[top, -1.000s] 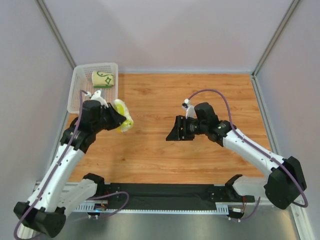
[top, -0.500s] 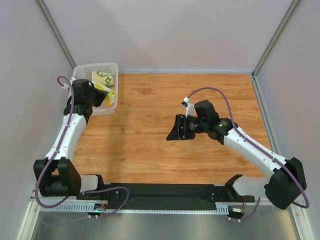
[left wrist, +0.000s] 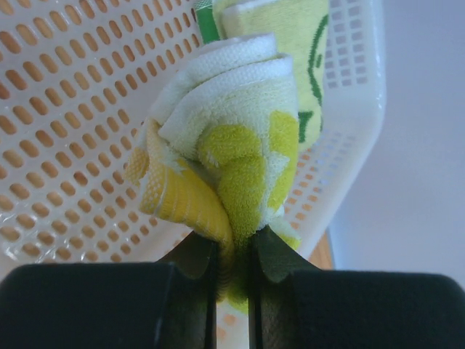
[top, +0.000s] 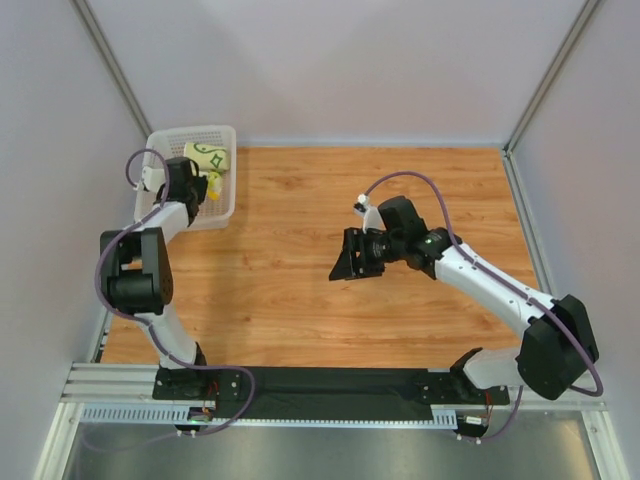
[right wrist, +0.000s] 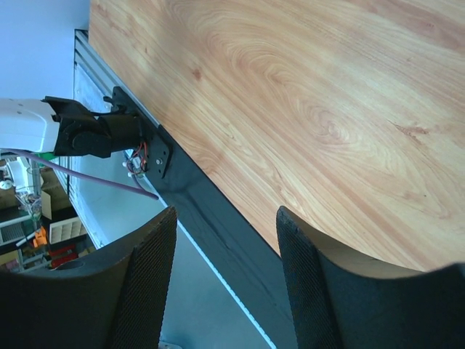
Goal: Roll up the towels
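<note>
The left gripper [left wrist: 234,256] pinches the rolled blotched towel [left wrist: 232,153] by its end, jaws narrow, over the basket [left wrist: 65,109] (likely to drop it beside the lined towel [left wrist: 309,43] inside). The right gripper [right wrist: 221,240] hangs wide and empty above the surface [right wrist: 327,94].

White arm links [top: 500,290]; black joints [top: 556,350]; purple cables [right wrist: 73,172]; right claw [right wrist: 225,214] black, finely ribbed.
</note>
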`<state>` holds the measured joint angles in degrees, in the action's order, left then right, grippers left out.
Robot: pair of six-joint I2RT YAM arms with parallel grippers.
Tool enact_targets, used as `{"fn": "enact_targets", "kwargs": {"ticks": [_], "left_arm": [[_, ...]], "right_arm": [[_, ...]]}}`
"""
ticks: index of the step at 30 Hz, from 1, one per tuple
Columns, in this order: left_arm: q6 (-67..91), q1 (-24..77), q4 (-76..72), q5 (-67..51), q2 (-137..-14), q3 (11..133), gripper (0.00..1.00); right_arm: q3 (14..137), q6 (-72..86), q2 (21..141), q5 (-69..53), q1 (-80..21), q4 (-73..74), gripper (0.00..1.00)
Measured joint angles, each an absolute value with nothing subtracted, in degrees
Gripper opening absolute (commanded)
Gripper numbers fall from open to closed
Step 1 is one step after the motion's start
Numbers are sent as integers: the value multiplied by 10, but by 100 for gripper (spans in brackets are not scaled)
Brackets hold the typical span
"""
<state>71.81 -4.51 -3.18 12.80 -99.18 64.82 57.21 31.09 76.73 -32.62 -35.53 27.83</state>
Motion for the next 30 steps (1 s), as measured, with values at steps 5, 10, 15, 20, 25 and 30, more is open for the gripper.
{"fn": "enact_targets", "kwargs": {"ticks": [5,10,15,20,25,30], "left_arm": [[741,-45,-100,141,-1097,668,0],[741,-45,-126,154,-1192,741,0],[743,-45,-134,153,-1252,808,7],[750,-45,-124,138,-1268,830,50],[760,-45,-113,124,-1267,838,77],[756,-45,-77,119,-1254,841,79]], "right_arm": [[572,301,780,-326,-355,281,58],[570,291,786,-326,-355,283,58],[570,284,790,-326,-347,283,58],[570,279,792,-326,-342,285,58],[566,277,786,-326,-340,286,58],[558,275,757,-323,-340,301,58]]}}
